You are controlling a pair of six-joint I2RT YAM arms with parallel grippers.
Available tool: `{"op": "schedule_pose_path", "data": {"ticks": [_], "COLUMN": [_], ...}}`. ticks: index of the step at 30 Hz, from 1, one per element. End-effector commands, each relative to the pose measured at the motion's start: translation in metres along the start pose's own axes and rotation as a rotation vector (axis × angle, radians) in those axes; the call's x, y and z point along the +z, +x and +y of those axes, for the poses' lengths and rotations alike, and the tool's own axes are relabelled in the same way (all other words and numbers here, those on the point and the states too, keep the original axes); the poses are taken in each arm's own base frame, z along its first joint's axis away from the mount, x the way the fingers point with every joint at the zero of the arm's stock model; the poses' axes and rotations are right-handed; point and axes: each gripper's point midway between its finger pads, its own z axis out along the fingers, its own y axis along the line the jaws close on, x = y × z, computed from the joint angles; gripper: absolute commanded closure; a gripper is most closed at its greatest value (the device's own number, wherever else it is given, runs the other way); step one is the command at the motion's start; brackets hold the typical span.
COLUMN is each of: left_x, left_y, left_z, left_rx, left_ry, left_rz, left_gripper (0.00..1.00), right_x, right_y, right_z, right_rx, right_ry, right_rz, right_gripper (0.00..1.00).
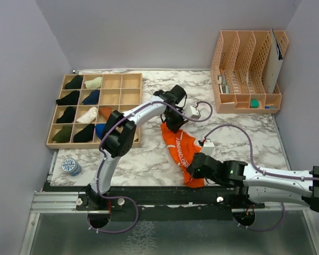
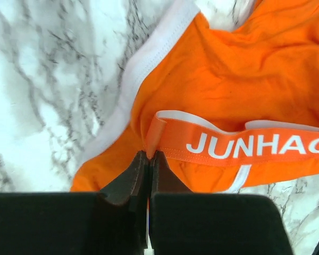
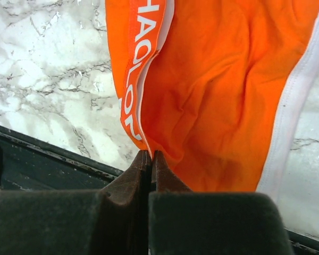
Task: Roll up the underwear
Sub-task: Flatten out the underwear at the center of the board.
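The bright orange underwear (image 1: 181, 151) with a white lettered waistband is stretched over the marble table (image 1: 239, 143), running from the middle toward the front edge. My left gripper (image 1: 173, 125) is shut on its far end; in the left wrist view the jaws (image 2: 150, 154) pinch the end of the waistband of the cloth (image 2: 228, 79). My right gripper (image 1: 194, 171) is shut on the near end; in the right wrist view the jaws (image 3: 151, 153) pinch the waistband corner of the cloth (image 3: 212, 95). A rust-brown bundle (image 1: 105, 111) lies in the wooden tray.
A wooden compartment tray (image 1: 122, 85) with several dark, blue and cream bundles stands at the left. A peach file rack (image 1: 248, 74) stands at the back right. A small blue and white round object (image 1: 70, 166) sits at the front left. The black front rail (image 3: 37, 159) lies just below the right gripper.
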Motion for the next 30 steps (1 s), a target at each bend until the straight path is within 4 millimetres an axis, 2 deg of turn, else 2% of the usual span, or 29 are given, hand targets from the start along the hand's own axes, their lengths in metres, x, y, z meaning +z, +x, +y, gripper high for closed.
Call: {"op": "schedule_pose_path", "data": {"ticks": [1,6,8,12,14,20,23,25,28,30], "left_x": [-0.066,-0.112,-0.131,-0.179,-0.198,-0.238,-0.265,-0.281,-0.304,-0.301], "left_y": [-0.048,-0.058,-0.060,-0.065,-0.066,-0.073,-0.070,-0.064,-0.053,-0.044], "left_z": [0.001,0.002,-0.001,-0.012,-0.023,-0.063,-0.080,-0.095,-0.121,-0.132], "left_rx": [0.023,-0.072,-0.114,-0.158,-0.165,-0.254,-0.320,-0.361,-0.443,-0.550], "left_ry": [-0.145,-0.218,-0.230,-0.280,-0.276,-0.232,-0.268,-0.288,-0.300,-0.264], "left_rz": [-0.168,-0.293,-0.352,-0.514,-0.601,-0.729,-0.786,-0.825,-0.897,-0.917], "left_gripper": [1.00,1.00,1.00,1.00,1.00,1.00,1.00,1.00,1.00,1.00], "right_x": [-0.011,-0.028,-0.040,-0.073,-0.085,-0.110,-0.132,-0.154,-0.179,-0.180], "right_y": [-0.009,-0.016,-0.027,-0.061,-0.073,-0.091,-0.113,-0.123,-0.126,-0.133], "right_z": [-0.020,-0.020,-0.020,0.004,0.014,0.065,0.081,0.094,0.098,0.084], "right_rx": [-0.019,0.001,0.001,-0.078,-0.138,-0.398,-0.428,-0.441,-0.447,-0.418], "right_ry": [0.069,0.031,0.031,-0.081,-0.099,-0.196,-0.231,-0.315,-0.377,-0.294], "right_rz": [-0.033,-0.045,-0.073,-0.140,-0.145,-0.032,-0.067,-0.091,-0.082,-0.092], "right_gripper": [0.99,0.99,1.00,1.00,1.00,1.00,1.00,1.00,1.00,1.00]}}
